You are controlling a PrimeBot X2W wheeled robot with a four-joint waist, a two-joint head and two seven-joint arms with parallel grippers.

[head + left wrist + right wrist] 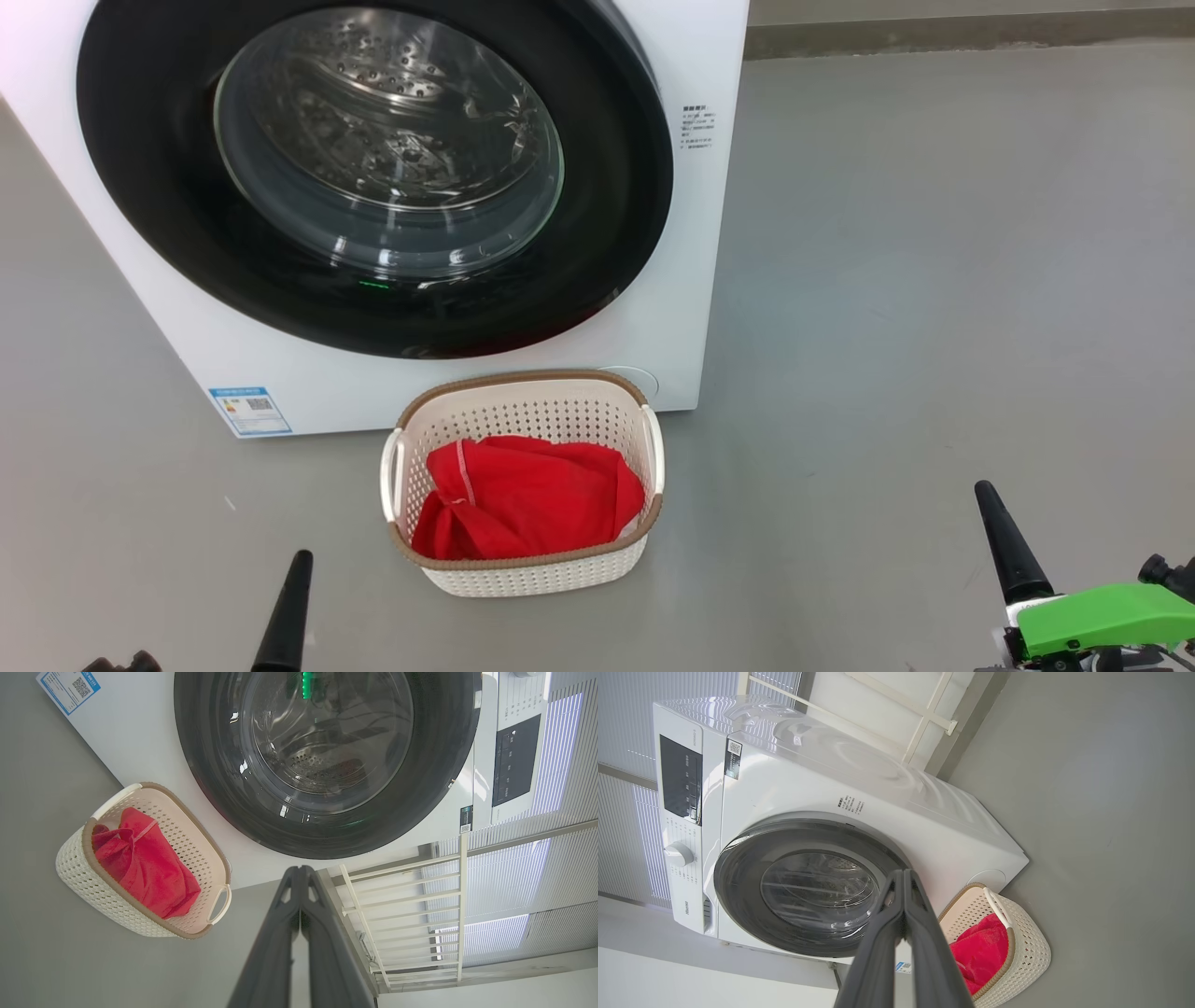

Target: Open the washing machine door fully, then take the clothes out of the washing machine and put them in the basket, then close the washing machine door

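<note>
Head view: one washing machine (695, 233), door (387, 140) shut; one basket (523, 378) below holds clothes (527, 509). Lower corners: left claw (297, 571), right claw (991, 509), both closed, empty.

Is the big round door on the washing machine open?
No, the washing machine door sits shut flat against the white washing machine, with the red clothes lying in the basket.

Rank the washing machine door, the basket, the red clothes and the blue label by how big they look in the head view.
Largest: washing machine door, by far.
Next: basket, even though it sits nearer the camera.
Next: red clothes, lying inside the basket.
Smallest: blue label.
</note>
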